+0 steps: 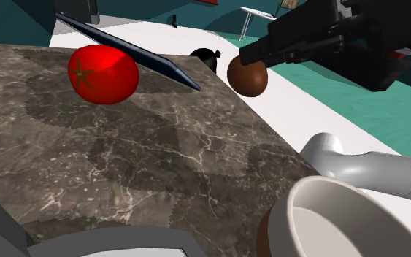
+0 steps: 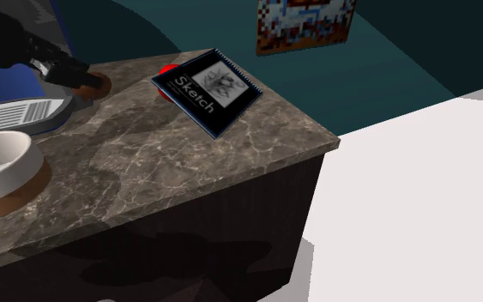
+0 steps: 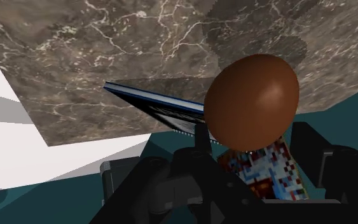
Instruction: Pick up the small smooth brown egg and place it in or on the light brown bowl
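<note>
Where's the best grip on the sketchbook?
The raised edge by the tomato. The sketchbook is thin and flat but leans on the tomato, so that edge stands off the counter; the fingers could likely slip over and under it from the side. Its low edge rests on the counter, hard to pinch.

A: Where is free room found on the table (image 1: 160, 168)?
B: A wide bare stretch of the marbled top is seen between the tomato (image 1: 103, 73) and the bowl (image 1: 309, 191); it can be crossed freely.
A: What is counted as an obstacle?
B: The tomato, and the sketchbook (image 2: 207, 93) which is leaned tilted on it. In the shoulder view its low corner is pointed toward the egg (image 1: 247, 75) held in the jaws.
A: And at the bowl?
B: Its mouth is open from above. The arm's own white link (image 1: 371, 169) is found just beside it.
</note>
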